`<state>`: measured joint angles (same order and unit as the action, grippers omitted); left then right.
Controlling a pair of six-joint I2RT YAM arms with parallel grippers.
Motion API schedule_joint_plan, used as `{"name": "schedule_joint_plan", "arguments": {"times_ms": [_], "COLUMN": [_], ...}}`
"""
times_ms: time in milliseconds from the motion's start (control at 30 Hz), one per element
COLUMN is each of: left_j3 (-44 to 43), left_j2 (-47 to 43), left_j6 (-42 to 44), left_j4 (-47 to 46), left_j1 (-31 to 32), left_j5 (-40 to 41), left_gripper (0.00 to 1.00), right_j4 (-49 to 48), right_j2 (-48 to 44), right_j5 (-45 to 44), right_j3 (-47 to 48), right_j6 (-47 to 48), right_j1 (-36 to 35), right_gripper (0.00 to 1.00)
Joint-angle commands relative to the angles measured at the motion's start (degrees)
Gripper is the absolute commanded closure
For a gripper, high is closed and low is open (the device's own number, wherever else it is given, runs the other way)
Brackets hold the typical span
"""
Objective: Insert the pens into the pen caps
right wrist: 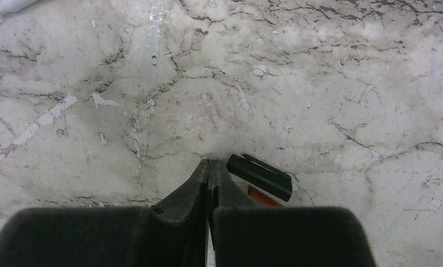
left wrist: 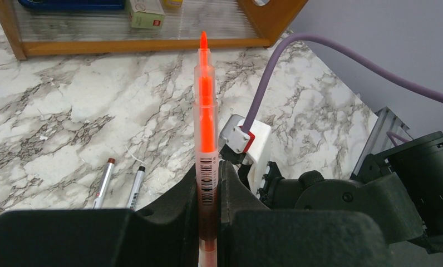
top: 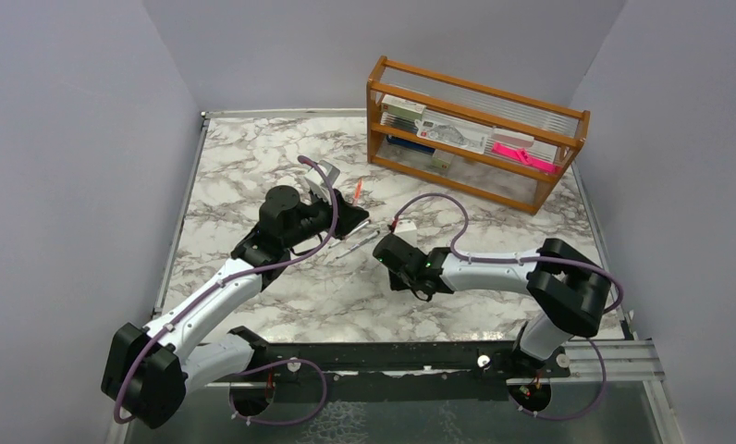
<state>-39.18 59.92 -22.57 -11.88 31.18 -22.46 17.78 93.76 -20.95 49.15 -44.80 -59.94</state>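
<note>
My left gripper (left wrist: pixel 208 183) is shut on the translucent orange-red pen (left wrist: pixel 206 111), which stands up out of the jaws tip first. In the top view the left gripper (top: pixel 346 218) holds that pen (top: pixel 357 191) above mid-table. Two silvery-grey pens (left wrist: pixel 103 183) (left wrist: pixel 136 187) lie side by side on the marble just left of it; both show in the top view (top: pixel 357 244). My right gripper (right wrist: pixel 209 164) is shut and empty, tips at the marble. The black cap (right wrist: pixel 259 177) lies just right of its tips. The dark red cap (right wrist: pixel 262 197) lies behind it, partly hidden by the finger.
A wooden shelf rack (top: pixel 475 139) with boxes and a pink strip (top: pixel 523 157) stands at the back right. The right arm (left wrist: pixel 341 194) sits close to the right of the left gripper. Grey walls enclose the marble table (top: pixel 253 157).
</note>
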Motion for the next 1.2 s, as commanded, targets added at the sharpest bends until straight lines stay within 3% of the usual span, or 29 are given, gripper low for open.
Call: {"name": "schedule_joint_plan", "arguments": {"times_ms": [0, 633, 967, 1167], "left_j3": [0.6, 1.4, 1.3, 1.3], "left_j2": [-1.6, -0.7, -1.2, -0.5], "left_j6": [-0.3, -1.3, -0.9, -1.2], "left_j4": [-1.1, -2.8, -2.3, -2.4], "left_j1": [-0.3, -0.3, -0.2, -0.3], "left_j5": [-1.1, -1.5, -1.1, -1.1], "left_gripper": [1.0, 1.0, 1.0, 1.0], "right_j4": [0.3, -1.5, 3.4, 5.3], "right_j2": [-1.6, -10.7, -9.7, -9.4], "right_j5": [1.7, 1.1, -2.3, -2.4], "right_j3": [-2.3, -5.0, -2.2, -3.5], "right_j6": [-2.4, -2.0, -0.2, -1.8], "right_j1": [-0.6, -2.3, -2.3, -2.3], "right_gripper": [0.99, 0.99, 0.7, 0.62]}}
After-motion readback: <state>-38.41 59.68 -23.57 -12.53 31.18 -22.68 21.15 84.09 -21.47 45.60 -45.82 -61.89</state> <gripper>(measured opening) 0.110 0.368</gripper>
